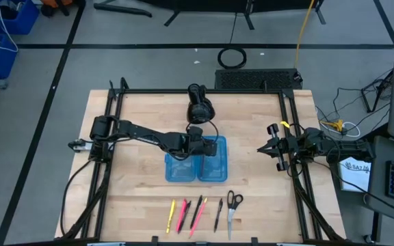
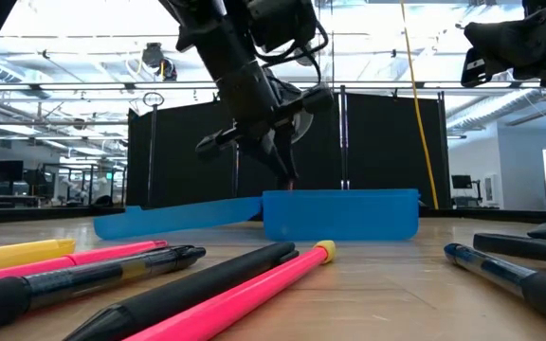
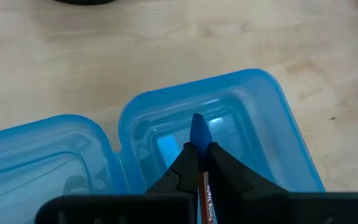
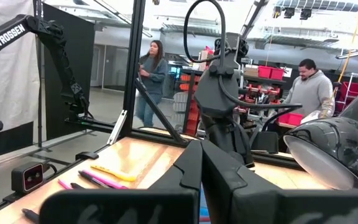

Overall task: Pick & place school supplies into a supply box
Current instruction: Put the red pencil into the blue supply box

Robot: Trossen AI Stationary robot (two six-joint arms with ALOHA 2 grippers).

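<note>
The supply box [image 1: 198, 162] lies open at mid-table, its two translucent blue halves side by side; it also shows in the low view [image 2: 339, 216] and the left wrist view [image 3: 260, 106]. My left gripper [image 1: 195, 141] hangs over it, shut on a pen with a blue end and a red barrel [image 3: 199, 132]. Several pens and pencils [image 1: 187, 214] and the black-handled scissors [image 1: 232, 203] lie in a row by the near edge. My right gripper [image 1: 260, 149] waits shut at the right side of the table, above the tabletop. My left gripper pinches the pen's red barrel [image 3: 205, 186] between its two fingers, just behind the blue end. It comes from above and slants down, and the pen lies along the fingers. The pen is lifted clear, its blue end pointing down into one half of the box [image 3: 229, 134].
A black dome-shaped object [image 1: 200, 109] with a cable sits just beyond the box toward the far edge. A black frame [image 1: 289, 137] rims the table. Bare wood lies left and right of the box. People stand in the room behind.
</note>
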